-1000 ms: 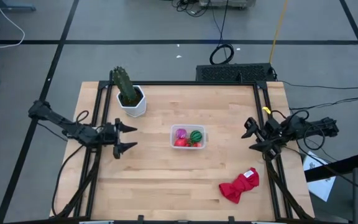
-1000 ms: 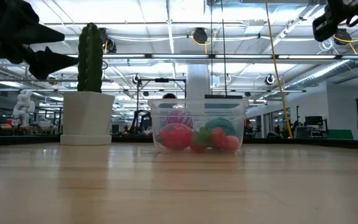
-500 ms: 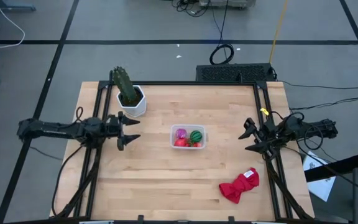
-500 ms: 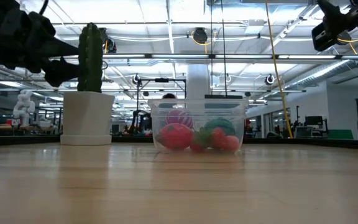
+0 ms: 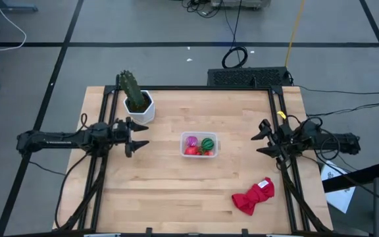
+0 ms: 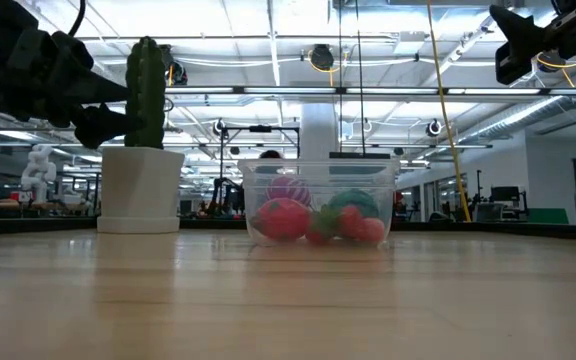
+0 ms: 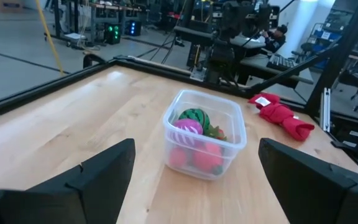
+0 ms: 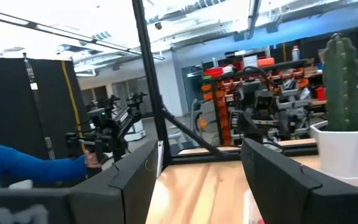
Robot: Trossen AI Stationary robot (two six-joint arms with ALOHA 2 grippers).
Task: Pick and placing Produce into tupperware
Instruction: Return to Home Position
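Observation:
The clear tupperware tub stands on its base at the table's middle, and shows too in the low view and the left wrist view. Inside lie a green striped ball, a purple striped piece and red strawberries. My left gripper hangs open in the air to the left of the tub, pointing at it. My right gripper hangs open to the tub's right, above the table. Neither touches anything.
A green cactus in a white hexagonal pot stands at the far left, close behind my left gripper. A red cloth lies near the near right corner. Black frame rails run along the table's sides. Bare wood surrounds the tub.
My left arm has swung so that its gripper now points level at the tub, and the gripper has shifted slightly toward the far edge and come down. My right gripper has drifted a little toward the tub. The tub and produce have stayed put.

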